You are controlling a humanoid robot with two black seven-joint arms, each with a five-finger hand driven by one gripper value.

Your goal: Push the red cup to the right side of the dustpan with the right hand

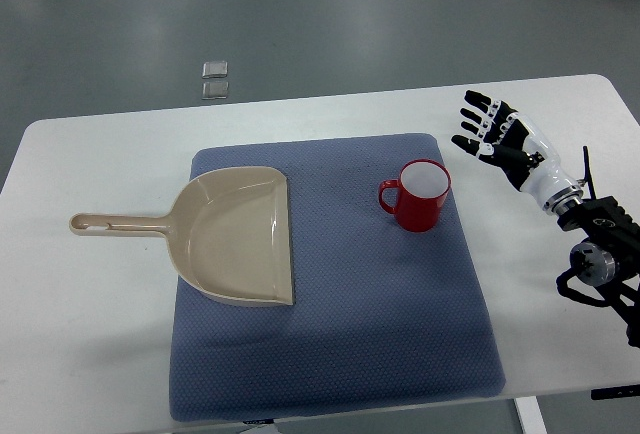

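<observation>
The red cup (422, 195) stood upright near the mat's (330, 374) right edge, already right of the dustpan (235, 236) and apart from it. The right hand (496, 134) hovered beside the table's right edge, fingers spread, grasping nothing. A high or fast push could tip the cup.

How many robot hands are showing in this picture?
1. The right robot hand hovers over the white table at the right, fingers spread, apart from the red cup. The left one is out of view.
</observation>
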